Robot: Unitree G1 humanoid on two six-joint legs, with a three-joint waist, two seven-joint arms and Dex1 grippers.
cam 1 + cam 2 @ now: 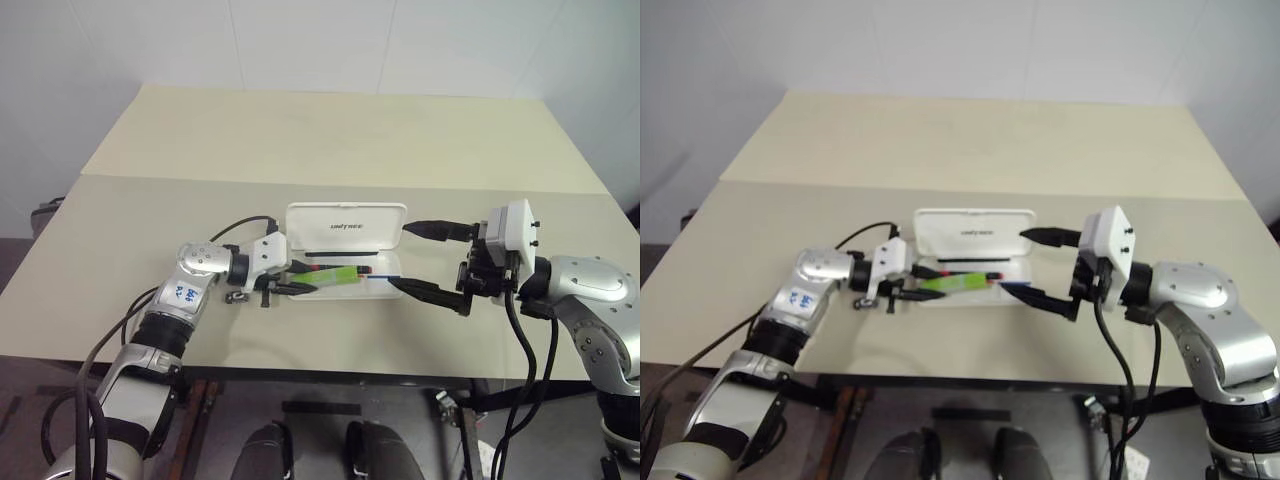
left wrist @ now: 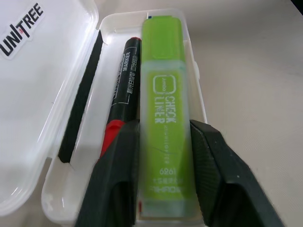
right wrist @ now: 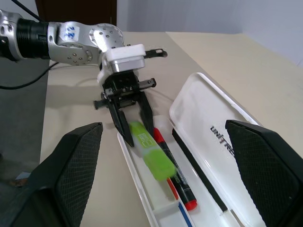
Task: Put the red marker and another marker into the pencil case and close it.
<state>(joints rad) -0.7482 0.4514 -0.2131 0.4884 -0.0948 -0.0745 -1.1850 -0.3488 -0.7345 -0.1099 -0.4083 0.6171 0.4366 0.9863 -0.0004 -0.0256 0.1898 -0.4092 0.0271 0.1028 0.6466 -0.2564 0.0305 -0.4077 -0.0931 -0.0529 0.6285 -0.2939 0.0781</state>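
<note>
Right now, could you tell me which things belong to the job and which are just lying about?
Job:
- red marker, in the tray
- green highlighter, between the left gripper fingers
- white pencil case, lid open

Lying about:
- nothing on the table outside the case

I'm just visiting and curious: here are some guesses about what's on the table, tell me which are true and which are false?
1. The pencil case is closed. False: its lid stands open.
2. The red marker lies in the case's tray. True.
3. The green highlighter lies on the table outside the case. False: it is held by the left gripper, just above the tray.
4. The left gripper has its jaws on either side of the highlighter. True.
5. The right gripper holds a marker. False: its jaws are wide open and empty, by the case's end.
</note>
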